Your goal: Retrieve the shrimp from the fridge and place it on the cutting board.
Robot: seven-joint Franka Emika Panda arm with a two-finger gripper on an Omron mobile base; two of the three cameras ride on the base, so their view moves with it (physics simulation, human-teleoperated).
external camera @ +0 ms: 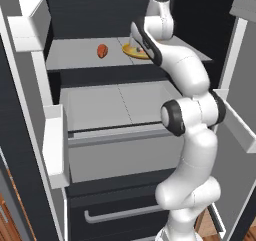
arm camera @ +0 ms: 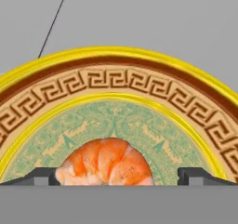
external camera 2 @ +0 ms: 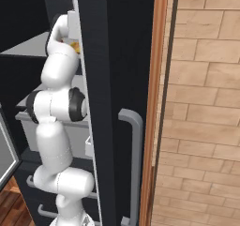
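Shrimp (arm camera: 106, 162) lies on the yellow plate (arm camera: 116, 90) in the hand view, between the two dark fingertips (arm camera: 44, 175), which stand wide apart on either side and do not touch it, so the gripper (arm camera: 120, 176) is released. From the left base view, the open fridge (external camera: 30, 135) shows a reddish-brown lump (external camera: 102, 50) on its shelf (external camera: 80, 55) left of the plate, with the arm reaching over the plate. Over in the right base view, the fridge door's edge and a grey handle (external camera 2: 133, 164) stand beside a brick wall (external camera 2: 206, 103). No writing is readable.

One shrimp (arm camera: 106, 162), one yellow plate (arm camera: 116, 60), one reddish-brown lump (external camera: 102, 50), one fridge (external camera: 100, 15).
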